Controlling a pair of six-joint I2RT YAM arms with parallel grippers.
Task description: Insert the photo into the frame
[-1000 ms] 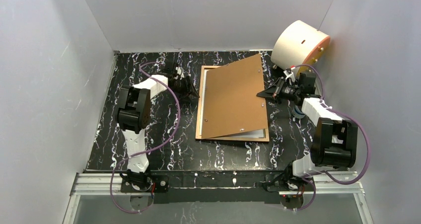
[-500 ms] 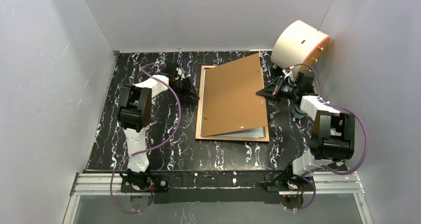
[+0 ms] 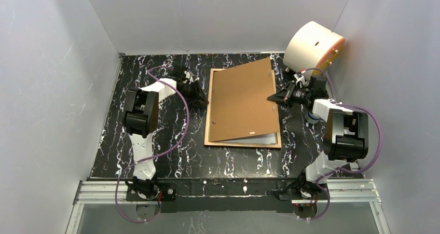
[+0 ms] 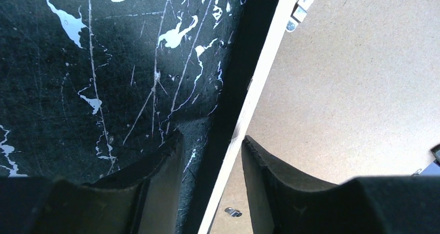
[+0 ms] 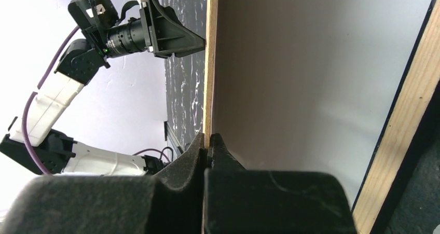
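Note:
The frame (image 3: 208, 121) lies flat mid-table, its light wood rail showing. A brown backing board (image 3: 243, 101) rests tilted over it. My right gripper (image 3: 273, 97) is shut on the board's right edge (image 5: 210, 78), fingers (image 5: 223, 151) pinching it. Under the raised board a white sheet (image 5: 321, 88) lies inside the frame rail (image 5: 410, 114); it looks like the photo (image 3: 261, 138), white back up, its picture side hidden. My left gripper (image 3: 204, 96) stands open astride the frame's left rail (image 4: 254, 99), a gap only on the left side of it in the left wrist view.
A white drum with an orange face (image 3: 313, 50) leans at the back right corner, just behind the right arm. White walls close in the black marbled table (image 3: 155, 156) on three sides. The left arm (image 5: 78, 63) shows beyond the board.
The board has swung down a little toward the frame, still in the right gripper. The right arm's elbow has shifted farther back. The left fingers have drawn closer together around the rail.

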